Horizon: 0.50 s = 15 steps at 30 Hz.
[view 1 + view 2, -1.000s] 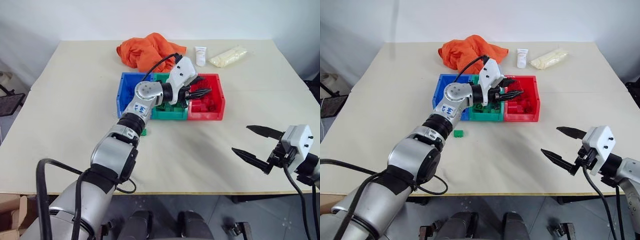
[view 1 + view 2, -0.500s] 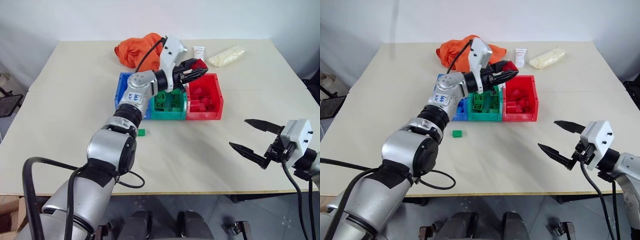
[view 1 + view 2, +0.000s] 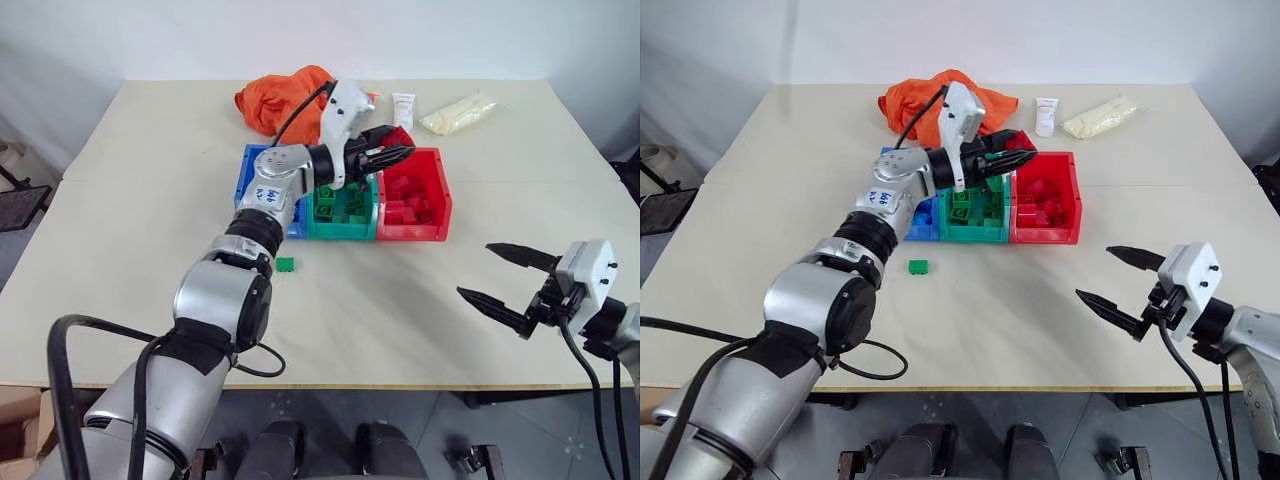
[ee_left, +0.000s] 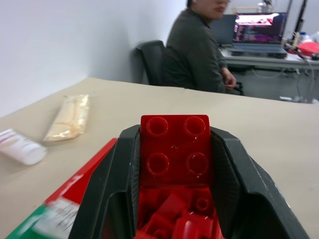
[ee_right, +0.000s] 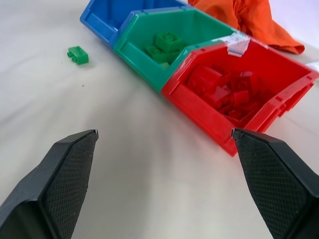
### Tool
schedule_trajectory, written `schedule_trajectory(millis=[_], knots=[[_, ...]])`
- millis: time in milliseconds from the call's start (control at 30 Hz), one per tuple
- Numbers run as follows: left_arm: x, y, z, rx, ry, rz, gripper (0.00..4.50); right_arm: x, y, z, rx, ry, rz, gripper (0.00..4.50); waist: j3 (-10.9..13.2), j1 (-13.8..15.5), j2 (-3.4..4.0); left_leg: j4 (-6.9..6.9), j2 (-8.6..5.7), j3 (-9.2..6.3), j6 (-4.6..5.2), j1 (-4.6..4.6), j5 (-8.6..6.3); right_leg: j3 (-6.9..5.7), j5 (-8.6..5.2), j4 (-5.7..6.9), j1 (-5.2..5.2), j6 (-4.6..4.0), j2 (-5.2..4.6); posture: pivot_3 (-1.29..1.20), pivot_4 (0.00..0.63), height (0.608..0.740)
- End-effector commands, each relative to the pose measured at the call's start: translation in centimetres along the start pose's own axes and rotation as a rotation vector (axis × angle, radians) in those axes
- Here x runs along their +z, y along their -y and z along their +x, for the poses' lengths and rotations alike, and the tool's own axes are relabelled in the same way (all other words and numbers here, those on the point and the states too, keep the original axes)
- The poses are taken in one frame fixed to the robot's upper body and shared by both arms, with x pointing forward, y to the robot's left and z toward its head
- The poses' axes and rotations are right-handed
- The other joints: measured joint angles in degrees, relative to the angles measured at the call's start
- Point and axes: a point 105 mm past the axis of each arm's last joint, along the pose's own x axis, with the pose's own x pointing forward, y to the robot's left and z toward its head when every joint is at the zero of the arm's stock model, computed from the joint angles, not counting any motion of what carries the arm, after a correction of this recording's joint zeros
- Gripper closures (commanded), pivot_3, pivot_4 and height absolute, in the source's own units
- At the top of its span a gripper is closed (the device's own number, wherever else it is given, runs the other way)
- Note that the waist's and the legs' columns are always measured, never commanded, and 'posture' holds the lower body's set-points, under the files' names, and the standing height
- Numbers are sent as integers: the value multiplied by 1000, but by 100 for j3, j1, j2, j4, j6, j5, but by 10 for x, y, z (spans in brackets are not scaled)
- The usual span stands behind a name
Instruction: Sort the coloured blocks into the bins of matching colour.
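My right gripper (image 3: pixel 508 276) waits wide open, empty, near counter (image 3: pixel 400 320) edge. One green block (image 3: pixel 285 264) lies loose on counter, just before the bins; this is left to do. Green bin (image 3: pixel 340 222) and red bin (image 3: pixel 425 215) have many blocks already. My left gripper (image 3: pixel 392 155) holds red block (image 4: pixel 175 149) above red bin, not dropped yet.

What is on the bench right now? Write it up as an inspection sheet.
Surface: beige table.
Job's things: blue, green and red bin joined; green and red blocks sorted inside; green block loose on the table.
Clutter: orange cloth, white tube, pale bag.
Grippers: left gripper shut on a red block over the red bin; right gripper open.
Cables: black cable along the right arm.
Surroundings: seated person, laptop.
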Motion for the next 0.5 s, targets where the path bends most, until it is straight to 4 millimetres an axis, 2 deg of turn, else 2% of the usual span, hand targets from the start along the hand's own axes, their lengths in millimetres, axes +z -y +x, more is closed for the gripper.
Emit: schedule_trajectory(millis=[33, 100, 167, 400, 433, 500], knots=[[8, 10, 18, -11, -27, 58, 3014, 14, -1, -8, -46, 41, -47, 0, 0, -1, 0, 0, 0, 1, 0, 0, 0, 2, 0, 0, 0, 0, 0, 0, 150, 740], [-1, 12, 26, 29, -85, 79, 3014, 13, -4, -10, -56, 42, -43, 0, 0, -4, -1, 0, 0, 3, 0, 1, 0, 4, 0, 0, 1, 0, 0, 0, 150, 740], [-5, 12, 31, 68, -110, 84, 2259, 13, -6, -11, -64, 41, -41, 0, 0, -4, -1, -1, 0, 4, 0, 1, 0, 7, 0, 0, 0, 0, 0, 0, 150, 740], [-3, 14, 39, 105, -106, 99, 195, 15, -7, -14, -79, 37, -45, 0, 0, -12, -1, -4, 2, 8, 0, 2, 0, 12, 0, 1, -4, 0, 3, 0, 150, 740], [-2, 14, 39, 101, -102, 107, 17, 15, -7, -14, -80, 36, -45, 0, 0, -11, -1, -3, 2, 9, 0, 2, 0, 12, 0, 1, -4, 0, 3, 0, 150, 740], [2, 14, 37, 89, -85, 121, 17, 16, -6, -14, -78, 36, -47, 0, 0, -10, -1, -3, 2, 9, 0, 3, 0, 13, 0, 1, -4, 0, 3, 0, 150, 740]])
